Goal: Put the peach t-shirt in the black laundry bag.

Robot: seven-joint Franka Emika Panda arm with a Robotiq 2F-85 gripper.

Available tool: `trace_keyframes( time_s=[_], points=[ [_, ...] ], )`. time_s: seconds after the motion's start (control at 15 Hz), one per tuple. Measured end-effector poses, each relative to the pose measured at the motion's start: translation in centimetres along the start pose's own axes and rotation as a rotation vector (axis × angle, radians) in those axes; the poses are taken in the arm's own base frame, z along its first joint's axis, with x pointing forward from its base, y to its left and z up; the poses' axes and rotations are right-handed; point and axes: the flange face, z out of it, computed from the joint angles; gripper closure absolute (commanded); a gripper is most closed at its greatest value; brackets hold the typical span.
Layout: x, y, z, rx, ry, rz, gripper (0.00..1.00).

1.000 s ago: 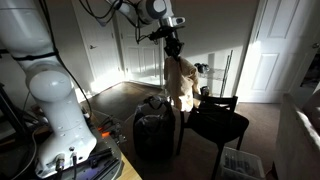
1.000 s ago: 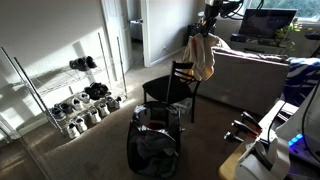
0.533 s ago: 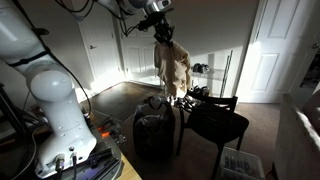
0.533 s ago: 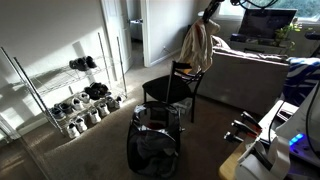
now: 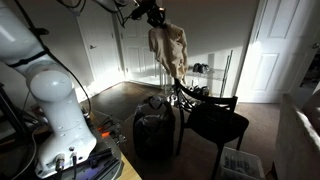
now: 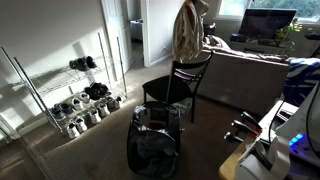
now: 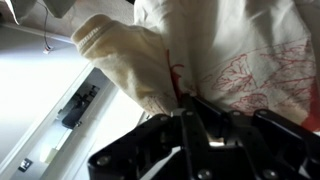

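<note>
The white, jointed robot arm (image 5: 52, 95) is the biggest thing here, its base close by and its upper links reaching across the top of the room. On the carpet below stands the black, angular wooden chair (image 6: 170, 88). In an exterior view the soft-sided, rounded black laundry bag (image 6: 155, 148) sits on the chair's near side. In both exterior views the limp, pale peach t-shirt (image 5: 168, 50) hangs full length from the arm's end, high in the air. It is above the chair's back and well apart from the bag (image 5: 152, 135). I cannot tell whether its hem brushes the chair.

The dark metal gripper (image 5: 154, 14) points downward from a raised, outstretched arm. In the wrist view the gripper (image 7: 184, 112) is clenched on a bunched fold of the t-shirt (image 7: 235, 45). A red print shows on the cloth.

To my eye the step in hand is the carry. The shirt needs bringing over the bag's mouth, which looks partly open between its loop handles. Done well, that means staying high enough for the hem to pass clear of the chair's back. It also means moving smoothly so the loose cloth does not swing, then stopping squarely above the opening. From there the arm should go down until most of the cloth has fed inside, and only then let go. A sleeve could otherwise drape over the rim.
</note>
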Motion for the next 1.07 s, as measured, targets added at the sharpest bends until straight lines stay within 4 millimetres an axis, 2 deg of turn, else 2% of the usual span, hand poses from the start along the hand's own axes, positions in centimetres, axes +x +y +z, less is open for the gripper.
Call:
trace_keyframes(
  time_s=[0.27, 0.4, 0.53, 0.73, 1.07],
  points=[
    [2.6, -8.2, -0.5, 0.054, 0.035, -0.161, 0.98],
    [3.6, -11.0, 0.1, 0.076, 0.041, -0.219, 0.98],
    [4.8, -12.2, 1.1, 0.09, 0.044, -0.252, 0.98],
    [6.0, -12.7, 2.6, 0.11, 0.042, -0.286, 0.98],
    [6.6, -13.1, 3.7, 0.125, 0.034, -0.313, 0.98]
  ],
)
